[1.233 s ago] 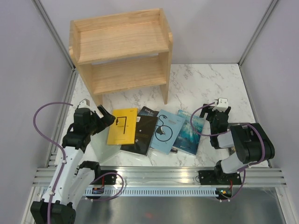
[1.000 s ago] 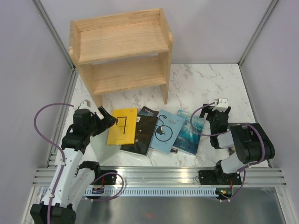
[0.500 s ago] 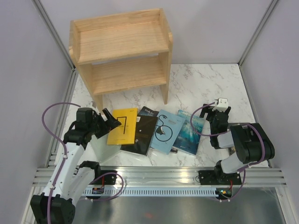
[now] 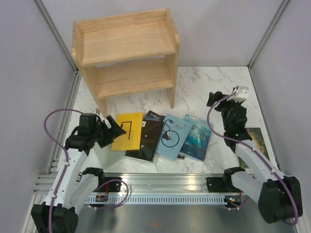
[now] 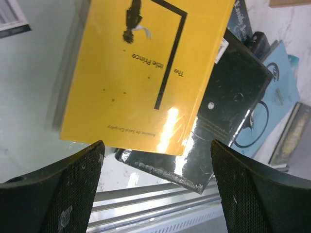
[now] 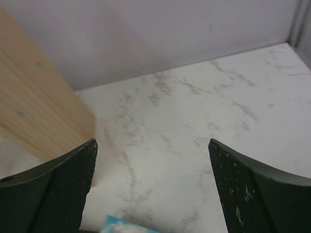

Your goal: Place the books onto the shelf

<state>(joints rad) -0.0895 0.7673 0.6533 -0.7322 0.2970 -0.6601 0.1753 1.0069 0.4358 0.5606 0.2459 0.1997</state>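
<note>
Right gripper [image 4: 214, 100] has risen, uncovering 1 green book [image 4: 256, 137].
I count 6 books [image 4: 170, 137], 1 shelf [image 4: 127, 53]; left gripper [image 4: 116, 128] and right: jaws apart, empty.

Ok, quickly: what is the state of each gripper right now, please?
Left gripper: open, holding nothing, facing the yellow Little Prince book.
Right gripper: open, empty, above the marble table.

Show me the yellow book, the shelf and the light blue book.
yellow book [image 4: 130, 134]: top view, middle of cover.
shelf [image 4: 129, 41]: top view, top board.
light blue book [image 4: 172, 137]: top view, cover middle.
</note>
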